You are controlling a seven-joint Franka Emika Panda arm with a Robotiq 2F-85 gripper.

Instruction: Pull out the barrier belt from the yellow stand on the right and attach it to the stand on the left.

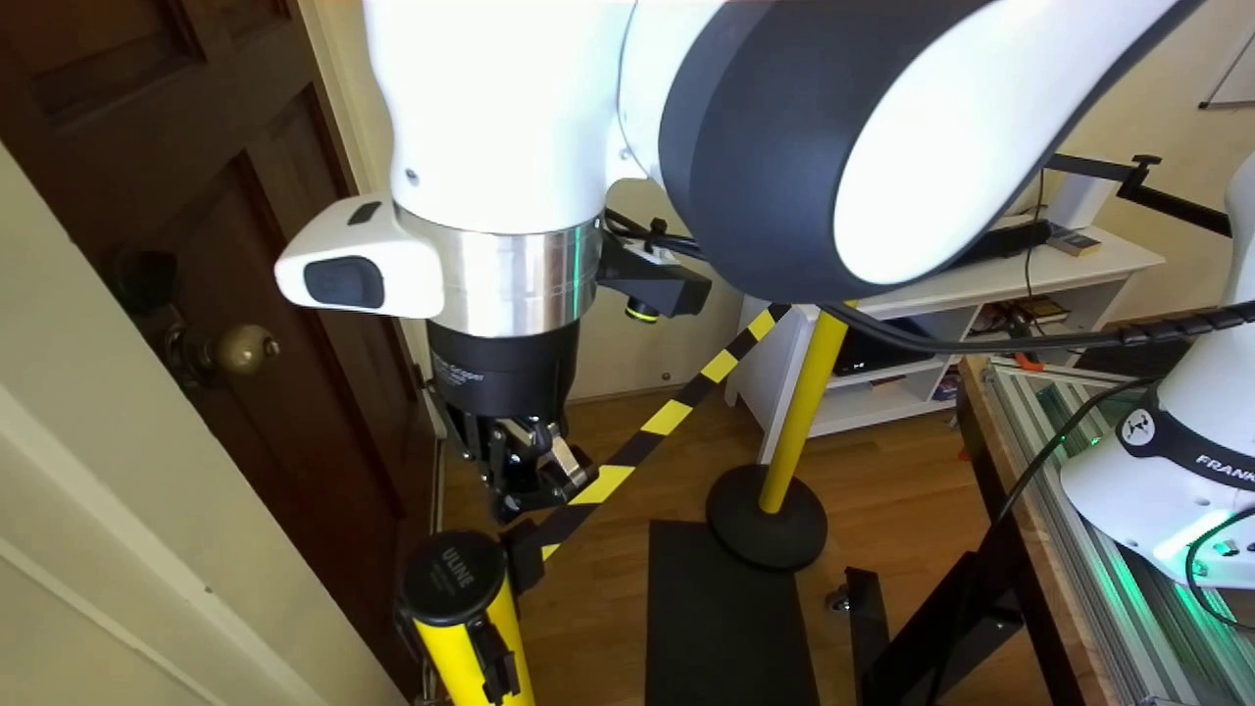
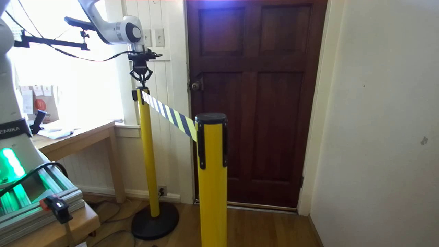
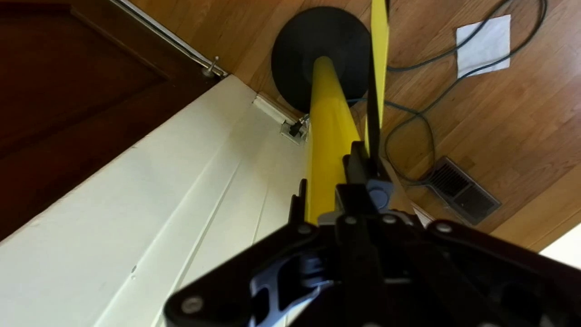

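Standing near the floor's (image 2: pixel 267 226) back edge, the yellow left stand (image 2: pixel 148 147) faces the right stand (image 2: pixel 213 192), the striped barrier belt (image 2: pixel 169 113) stretched between their tops. At the left stand's top the tool (image 2: pixel 143 84) is clenched on nothing visible, apparently to press the belt's end home; latching is unclear. A looped cord (image 3: pixel 417 113) beside that stand could snag.

Homelike setting: panelled door (image 2: pixel 253 103), wooden floor (image 2: pixel 267 227), shelves (image 1: pixel 1020 274).
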